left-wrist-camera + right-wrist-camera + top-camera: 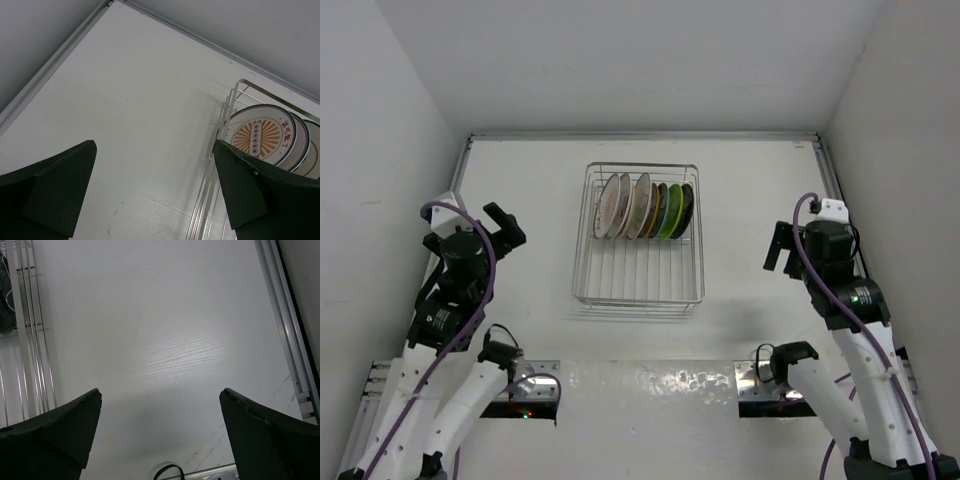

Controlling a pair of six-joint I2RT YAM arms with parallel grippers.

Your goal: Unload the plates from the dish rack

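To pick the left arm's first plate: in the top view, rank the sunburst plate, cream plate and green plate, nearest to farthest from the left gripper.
From the left gripper:
1. sunburst plate, left end of the row.
2. cream plate, mid-row.
3. green plate, near the right end.

The left arm (460,405) and right arm (875,380) have smooth white link shells joined by black cylindrical motor housings. A purple cable (490,275) loops along each. The left tool (510,227) and right tool (778,247) are black. Seen close, their fingers (55,192) are matte dark wedges with slightly rough edges. A small green light (857,296) glows on the right arm.
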